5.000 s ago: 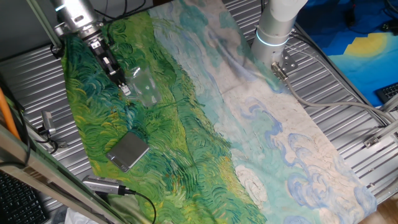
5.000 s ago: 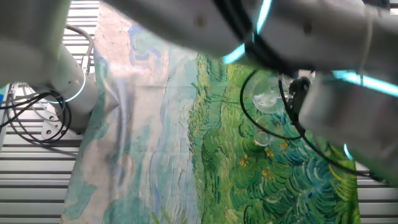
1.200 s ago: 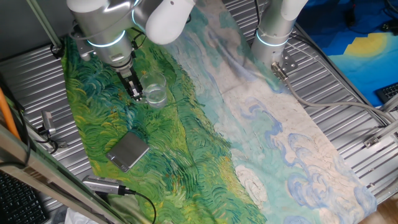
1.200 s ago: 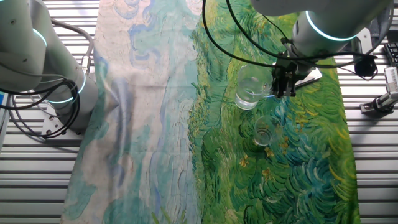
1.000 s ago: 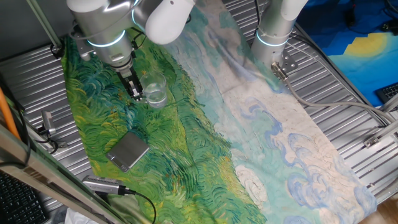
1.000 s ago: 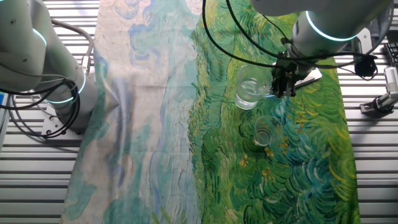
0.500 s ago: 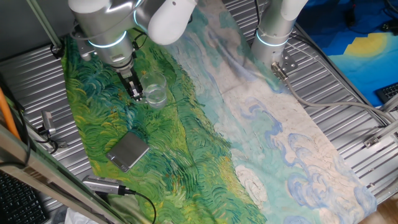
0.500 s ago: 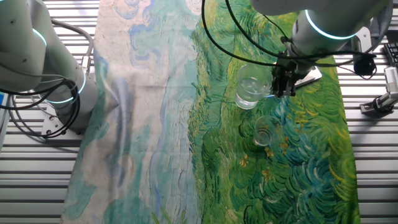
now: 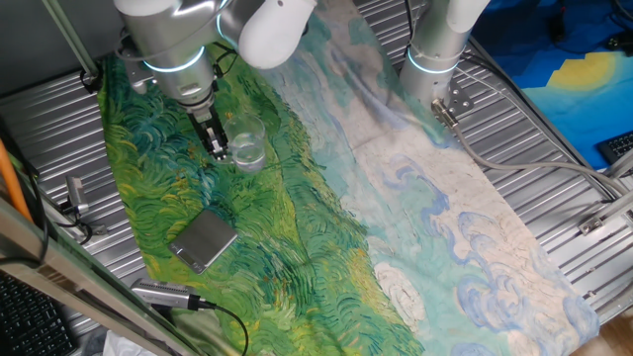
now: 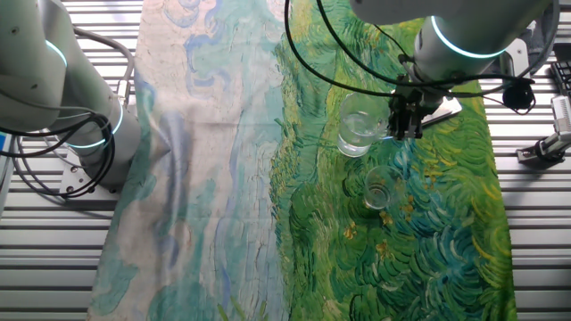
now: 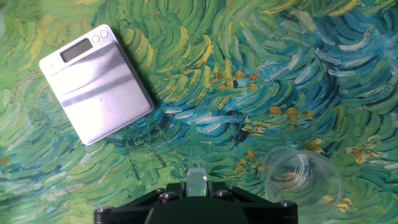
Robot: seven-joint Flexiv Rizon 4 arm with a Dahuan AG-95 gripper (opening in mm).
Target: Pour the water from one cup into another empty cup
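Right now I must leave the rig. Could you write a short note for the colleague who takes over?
Gripper: shut on the side of the larger glass cup, which is upright, low over the painted cloth.
Small glass cup: stands free on the cloth beside it. Grey scale: untouched, apart.
Done: cup grasped. Some water seems to be in the held cup; the small cup's content cannot be told.
Left: check both levels, pour if needed, release.
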